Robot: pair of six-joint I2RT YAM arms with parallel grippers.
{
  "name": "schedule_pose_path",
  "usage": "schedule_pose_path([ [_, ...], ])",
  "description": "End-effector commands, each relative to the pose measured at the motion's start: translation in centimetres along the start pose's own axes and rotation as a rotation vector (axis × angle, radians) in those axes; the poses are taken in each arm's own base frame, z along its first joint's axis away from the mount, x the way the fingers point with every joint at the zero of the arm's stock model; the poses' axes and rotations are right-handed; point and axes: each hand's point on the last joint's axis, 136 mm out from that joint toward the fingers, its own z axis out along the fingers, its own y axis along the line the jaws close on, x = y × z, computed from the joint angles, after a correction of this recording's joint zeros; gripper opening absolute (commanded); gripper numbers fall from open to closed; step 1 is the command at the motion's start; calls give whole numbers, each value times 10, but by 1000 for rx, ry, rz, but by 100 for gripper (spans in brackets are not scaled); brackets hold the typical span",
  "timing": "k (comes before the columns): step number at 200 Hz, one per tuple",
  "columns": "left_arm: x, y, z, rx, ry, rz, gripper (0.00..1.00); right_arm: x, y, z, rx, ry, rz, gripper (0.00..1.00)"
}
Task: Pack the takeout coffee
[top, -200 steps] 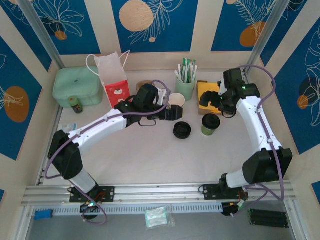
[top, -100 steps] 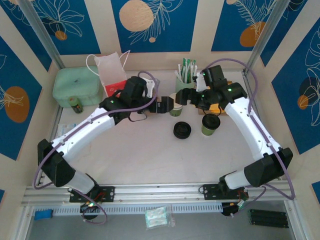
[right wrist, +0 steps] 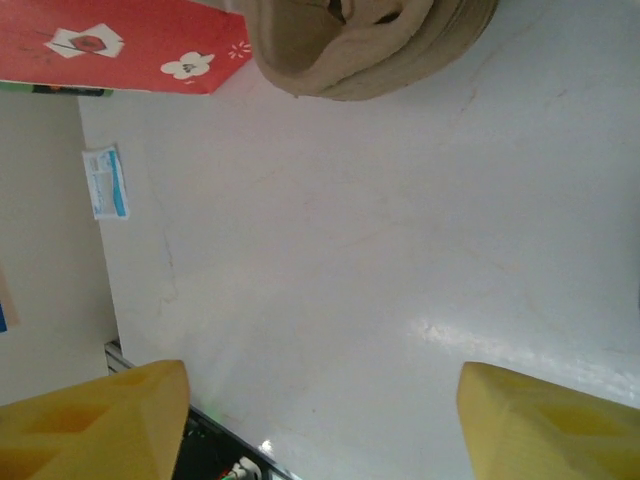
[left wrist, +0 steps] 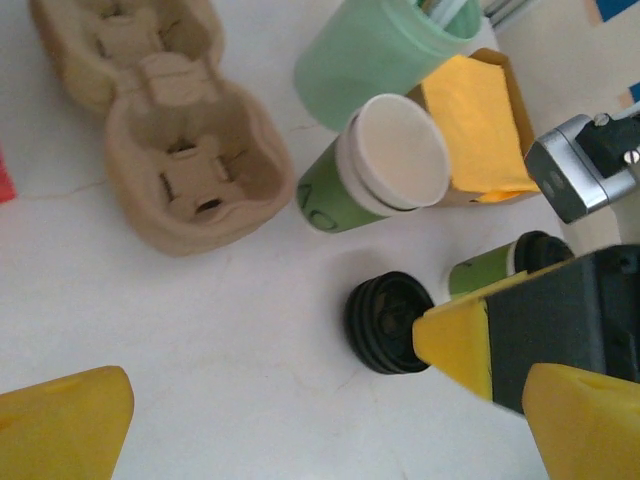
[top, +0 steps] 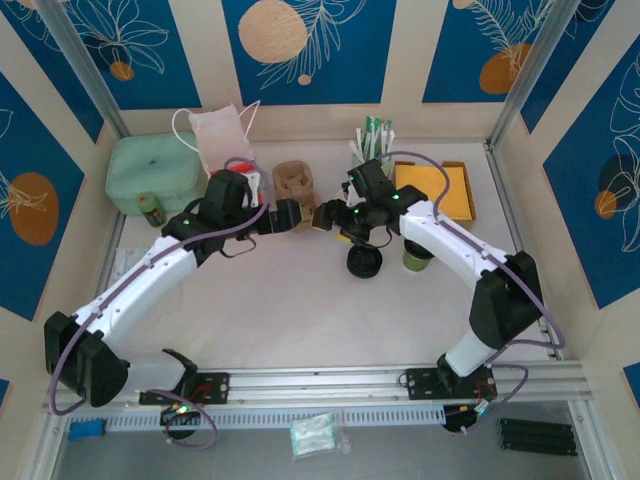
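The takeout coffee (top: 415, 258), a green cup with a black lid, stands right of centre, partly under my right forearm. The left wrist view shows its green side (left wrist: 488, 272). My left gripper (top: 298, 214) hangs open just in front of the brown pulp cup carrier (top: 292, 180), its fingers wide apart over bare table (left wrist: 320, 430). My right gripper (top: 330, 216) faces it closely from the right, open, with nothing between its fingers (right wrist: 325, 420). One right fingertip (left wrist: 455, 338) shows in the left wrist view over the stack of black lids (left wrist: 385, 322).
An unlidded green cup (left wrist: 390, 165) stands beside the carrier (left wrist: 160, 120). Behind are a mint holder with stirrers (top: 372, 150), a yellow tray (top: 440, 190), a red-and-white bag (top: 225, 150) and a green box (top: 155, 175). The black lids (top: 364, 260) lie mid-table.
Both arms have swung left. My right gripper left the yellow tray and crossed over the cups to the carrier's front. My left gripper drew back leftwards, still open.
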Motion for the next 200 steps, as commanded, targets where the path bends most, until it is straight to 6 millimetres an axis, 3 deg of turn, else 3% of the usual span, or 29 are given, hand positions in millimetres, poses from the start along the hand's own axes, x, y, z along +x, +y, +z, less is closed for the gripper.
schedule_pose_path([
  [1, 5, 15, -6, -13, -15, -38, 99, -10, 9, 18, -61, -23, 119, 62],
  [51, 15, 32, -14, -23, -24, -57, 99, -22, 8, 59, -55, -30, 232, 48],
  [105, 20, 33, -3, 17, 9, -82, 99, -31, 6, 85, -18, -38, 278, 41],
  [153, 20, 31, 3, 37, 26, -79, 99, -37, 8, 88, -8, -52, 279, 39],
  [200, 20, 30, 6, 46, 31, -82, 99, -38, 17, 70, 15, -91, 204, 39],
])
